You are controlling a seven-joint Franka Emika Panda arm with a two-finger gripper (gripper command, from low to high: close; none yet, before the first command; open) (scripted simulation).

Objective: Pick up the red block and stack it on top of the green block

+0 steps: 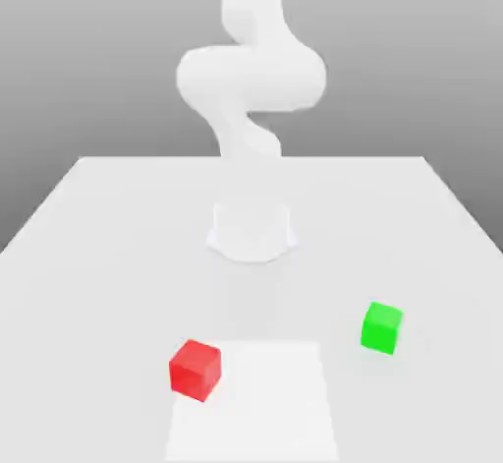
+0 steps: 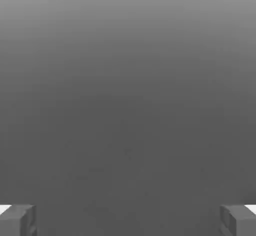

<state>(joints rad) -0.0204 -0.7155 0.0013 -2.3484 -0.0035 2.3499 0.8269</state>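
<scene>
The red block point(image 1: 195, 369) rests on the white table near the front, toward the exterior view's left, at the edge of a brighter white patch. The green block point(image 1: 381, 327) sits on the table toward the exterior view's right, a little farther back, well apart from the red one. In the hand view my gripper point(image 2: 128, 220) is open, its two grey fingertips point(image 2: 17, 220) far apart with nothing between them and only grey background beyond. The white arm point(image 1: 251, 83) rises from its base and leaves the top of the exterior view.
The arm's round base point(image 1: 251, 230) stands mid-table behind both blocks. A brighter white square patch point(image 1: 253, 402) lies on the table point(image 1: 98, 255) at the front centre. The table's far edge runs across behind the base.
</scene>
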